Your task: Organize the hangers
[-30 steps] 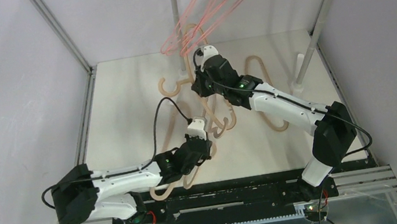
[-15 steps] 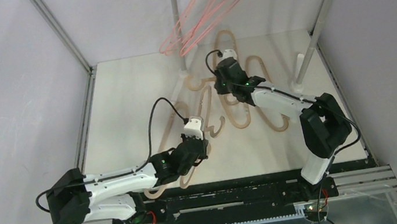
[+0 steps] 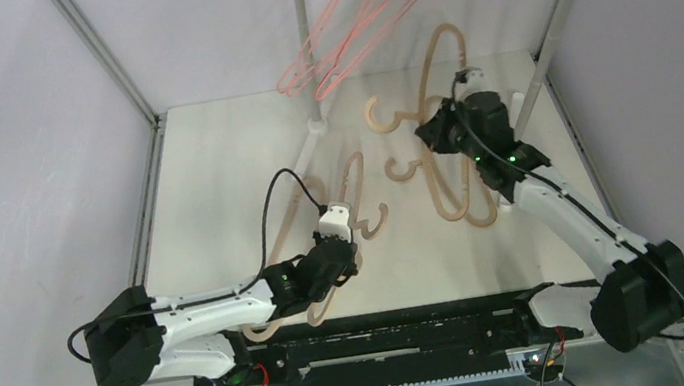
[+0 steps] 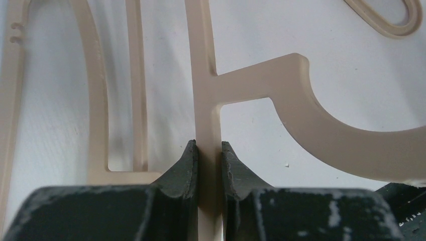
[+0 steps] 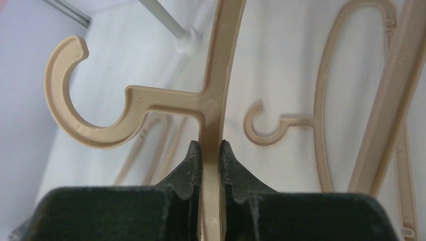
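White table point(image 3: 214, 171); left gripper point(image 4: 208, 149), right gripper point(image 5: 207, 148) each clamp hanger point(image 4: 206, 75) neck.

Desk point(image 3: 216, 190): white, flat top, metal frame rails along its left and right edges.

Right of centre: flat beige hanger point(image 5: 286, 122) lying on the top, hook pointing left, body running toward the near edge.

Left of centre, toward the near edge: near beige hanger point(image 4: 207, 75), hook to the right. A second beige hanger point(image 4: 99, 100) lies alongside it. Both are partly covered from above; cannot tell whether both rest fully flat.

Far edge, middle: white pole foot point(image 3: 317, 128) standing on the top.
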`<control>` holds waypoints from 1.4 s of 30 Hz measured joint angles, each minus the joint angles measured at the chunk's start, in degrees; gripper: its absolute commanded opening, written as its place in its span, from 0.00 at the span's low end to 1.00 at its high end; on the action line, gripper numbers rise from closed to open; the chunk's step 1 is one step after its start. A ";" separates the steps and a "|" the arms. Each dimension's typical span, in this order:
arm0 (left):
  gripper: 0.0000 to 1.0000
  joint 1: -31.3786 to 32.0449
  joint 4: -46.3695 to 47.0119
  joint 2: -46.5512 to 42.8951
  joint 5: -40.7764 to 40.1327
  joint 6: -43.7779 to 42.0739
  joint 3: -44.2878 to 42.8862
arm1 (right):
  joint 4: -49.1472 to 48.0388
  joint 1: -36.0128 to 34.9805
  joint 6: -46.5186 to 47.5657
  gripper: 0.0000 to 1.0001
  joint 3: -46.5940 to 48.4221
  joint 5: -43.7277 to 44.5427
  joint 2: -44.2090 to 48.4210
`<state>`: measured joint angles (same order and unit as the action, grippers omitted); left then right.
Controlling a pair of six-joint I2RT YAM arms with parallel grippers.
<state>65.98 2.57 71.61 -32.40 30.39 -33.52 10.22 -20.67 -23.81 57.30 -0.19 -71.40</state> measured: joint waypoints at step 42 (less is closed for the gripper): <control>0.00 -1.84 2.51 1.05 2.19 -1.01 0.02 | -46.66 18.29 -44.37 0.05 9.86 -22.47 -10.73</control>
<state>64.14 5.08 72.66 -30.22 29.39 -33.50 -36.45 -2.37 -68.18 67.16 -22.65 -82.13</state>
